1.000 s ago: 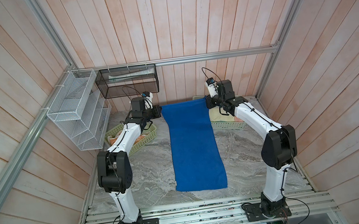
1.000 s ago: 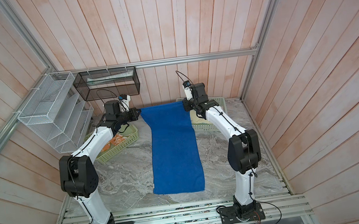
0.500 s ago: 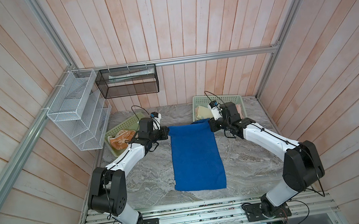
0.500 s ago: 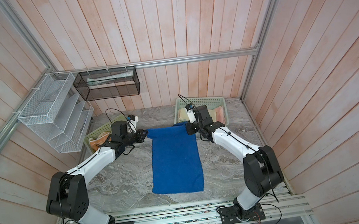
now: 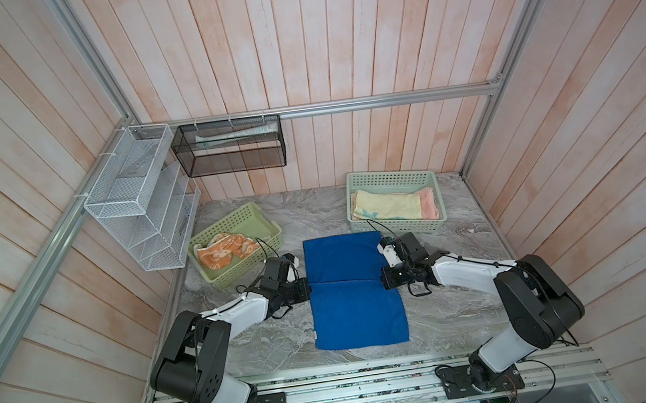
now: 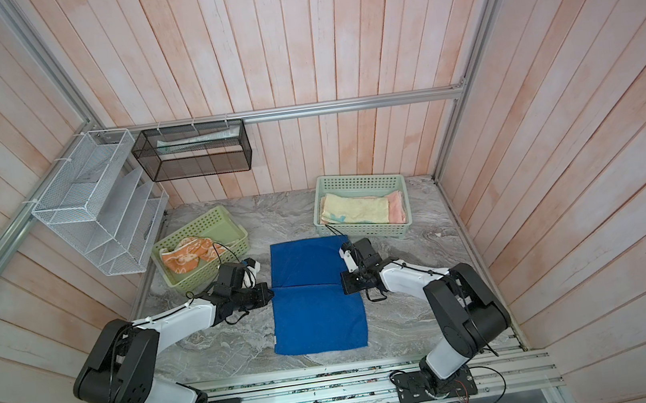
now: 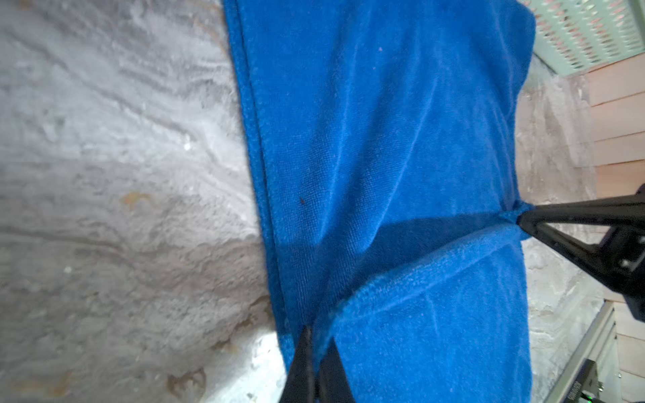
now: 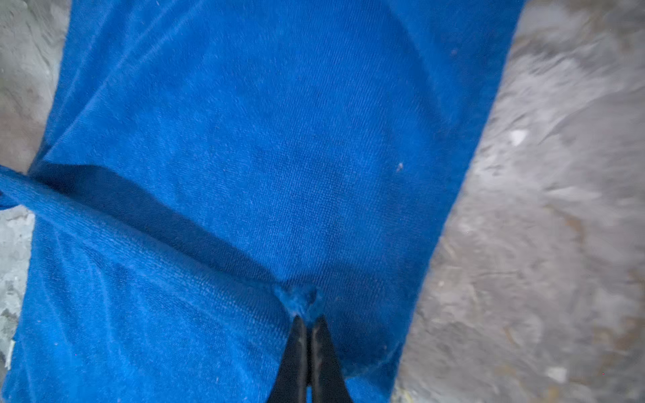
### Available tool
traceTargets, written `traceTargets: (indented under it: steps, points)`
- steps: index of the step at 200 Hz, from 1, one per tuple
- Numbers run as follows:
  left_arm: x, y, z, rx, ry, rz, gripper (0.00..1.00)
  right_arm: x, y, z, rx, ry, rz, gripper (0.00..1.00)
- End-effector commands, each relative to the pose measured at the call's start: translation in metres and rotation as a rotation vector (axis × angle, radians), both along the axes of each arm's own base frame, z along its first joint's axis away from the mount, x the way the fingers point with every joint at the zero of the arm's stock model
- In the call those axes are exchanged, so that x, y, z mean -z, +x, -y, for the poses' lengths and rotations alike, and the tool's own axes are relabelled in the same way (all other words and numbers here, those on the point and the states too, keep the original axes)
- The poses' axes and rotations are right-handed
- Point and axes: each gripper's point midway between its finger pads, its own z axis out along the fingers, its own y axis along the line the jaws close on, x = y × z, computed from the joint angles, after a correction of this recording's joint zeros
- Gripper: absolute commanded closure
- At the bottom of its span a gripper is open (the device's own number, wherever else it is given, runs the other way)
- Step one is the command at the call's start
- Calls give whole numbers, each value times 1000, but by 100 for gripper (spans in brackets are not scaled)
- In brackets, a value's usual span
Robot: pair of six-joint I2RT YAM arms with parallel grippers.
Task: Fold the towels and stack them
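Jaws of the left gripper [image 5: 307, 289] were clamped on the left edge of the blue towel [image 5: 358, 315], at the middle of the frame in both top views. Those of the right gripper [image 5: 384, 281] pinched the opposite edge. Each wrist view showed a tuft of terry nipped between closed black tips.

We judged the step in hand to be the first fold. The far end lay doubled over, and the gripped hem formed a seam across the cloth between the two grippers. The next move, we reckoned, called for bringing that hem level to the near edge before letting go.

The towel lay flat on the grey marbled table [image 5: 452, 312], plain royal blue, its upper part two layers thick. Those layers sat roughly square, as we could tell from the top views.

At the left of the frame the orange towel [image 5: 223, 253] lay crumpled in a green basket [image 5: 227, 219]. At upper right the yellow towel [image 5: 387, 207] and pink towel [image 5: 429, 204] lay folded in a paler basket [image 5: 389, 175].
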Motion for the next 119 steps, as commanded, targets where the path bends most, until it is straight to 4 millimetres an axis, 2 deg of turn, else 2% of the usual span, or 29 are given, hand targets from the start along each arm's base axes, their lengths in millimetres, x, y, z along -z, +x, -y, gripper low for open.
traceTargets:
  steps: [1, 27, 41, 59, 74, 93, 119]
  points:
    - [7, -5, -11, -52, 30, -16, 100, 9, -1, -15, 1, 57, -14, 100]
    - [15, -9, -35, -119, 76, -56, 100, 20, -5, -30, -28, 59, -28, 100]
    - [9, -5, -50, -151, 74, -43, 100, 20, -2, -42, -51, 62, -21, 100]
    - [-10, 5, -62, -158, 55, -14, 100, 14, 11, -53, -58, 69, -4, 100]
    - [-33, 13, -64, -138, 69, 23, 100, -5, 30, -55, -48, 46, 47, 100]
    - [-66, 17, -62, -112, 67, 77, 100, -46, 48, -60, -70, 29, 126, 100]
    - [-99, 9, -61, -93, 63, 108, 100, -93, 53, -55, -78, 7, 191, 100]
